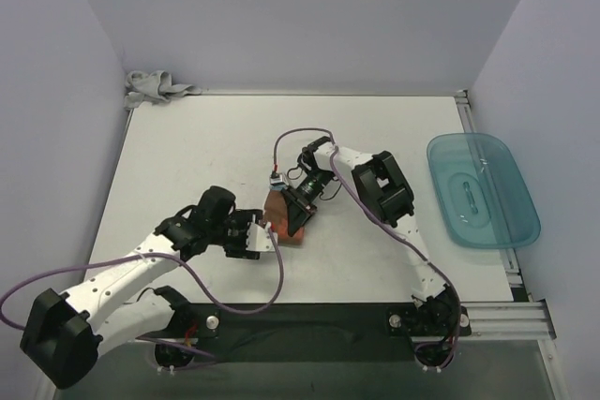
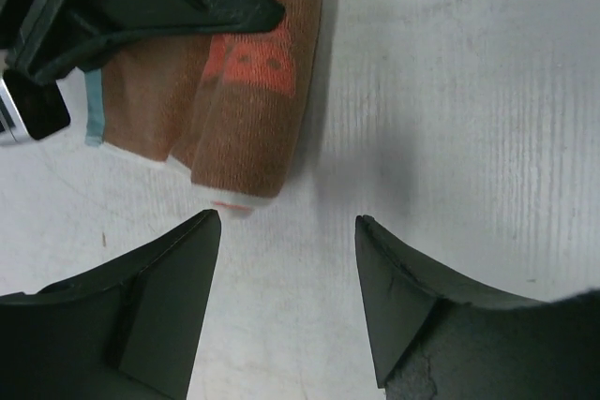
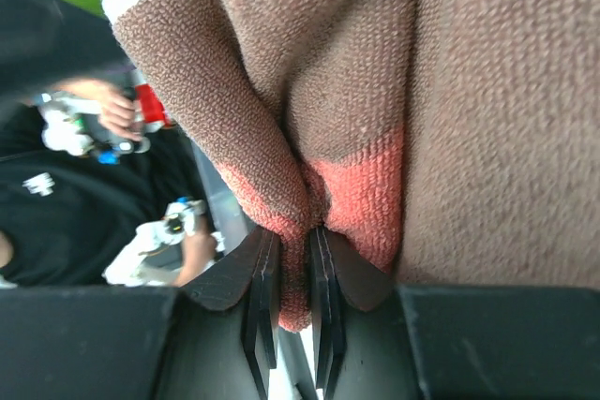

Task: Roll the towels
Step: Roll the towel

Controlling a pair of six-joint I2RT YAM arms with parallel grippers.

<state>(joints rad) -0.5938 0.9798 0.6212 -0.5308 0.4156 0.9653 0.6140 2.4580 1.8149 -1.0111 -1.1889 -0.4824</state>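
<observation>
The brown towel (image 1: 279,215) lies near the middle of the white table (image 1: 187,156). It is bunched up into a thick roll with a few soft folds. It has an orange-red patch on it, and a thin white edge shows at one end. The right claw (image 3: 293,236) is squeezed narrow on the brown towel. Its two black fingers pinch a fold of the cloth right at the orange-red patch, and the fold pokes through between them. From above, the right claw leans well over and grips the roll from the side. The left claw (image 2: 286,227) sits just beside the roll, on its left side, low over the table. Its two dark fingers stand wide apart, and only bare table shows between them. It touches nothing that I can see. The grey towel (image 1: 155,88) is far away from both arms. It is crumpled in a little heap at the far left corner of the table, against the wall. A see-through teal tray (image 1: 483,189) lies at the right edge of the table, well apart from the brown towel.
</observation>
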